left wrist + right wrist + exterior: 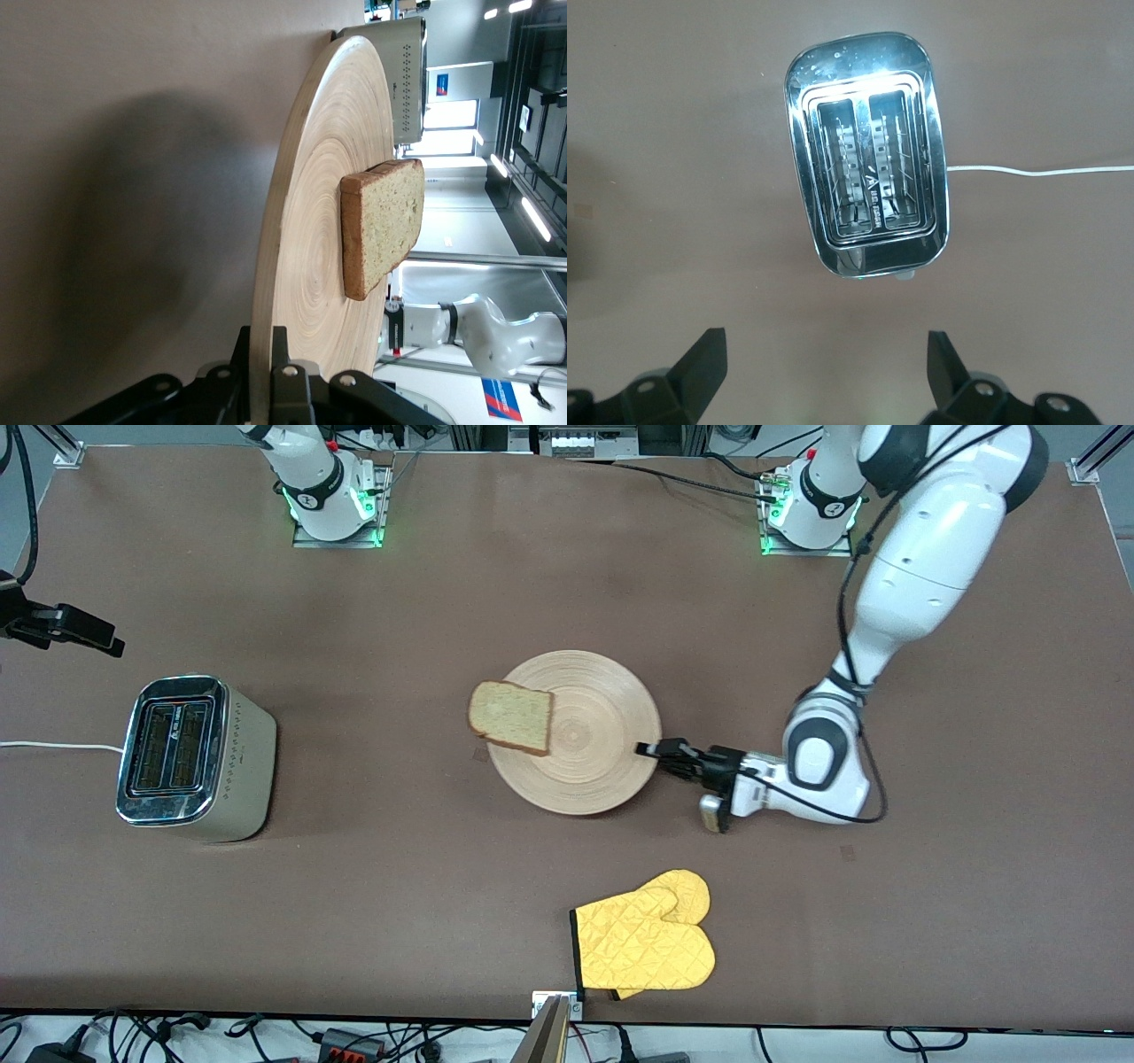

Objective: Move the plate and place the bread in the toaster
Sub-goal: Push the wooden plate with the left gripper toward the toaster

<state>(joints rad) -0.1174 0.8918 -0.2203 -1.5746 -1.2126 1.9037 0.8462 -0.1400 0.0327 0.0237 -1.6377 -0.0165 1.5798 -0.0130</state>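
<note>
Front view shows you the left gripper (654, 749) clamped on the rim of the plate (611, 691) at the side toward the left arm's end of the table. The plate is held up over mid-table, and the bread (511, 716) lies on its edge toward the right arm's end, overhanging the rim. Your left wrist view confirms the fingers (283, 390) pinching the plate's edge, bread (383, 223) on top. The toaster (195, 757) stands well apart, toward the right arm's end, cord (53, 746) trailing off the table edge. Your right gripper (828, 359) hangs spread wide over the toaster (868, 150), holding nothing. A yellow mitt (645, 939) lies nearer the front camera than the plate.
</note>
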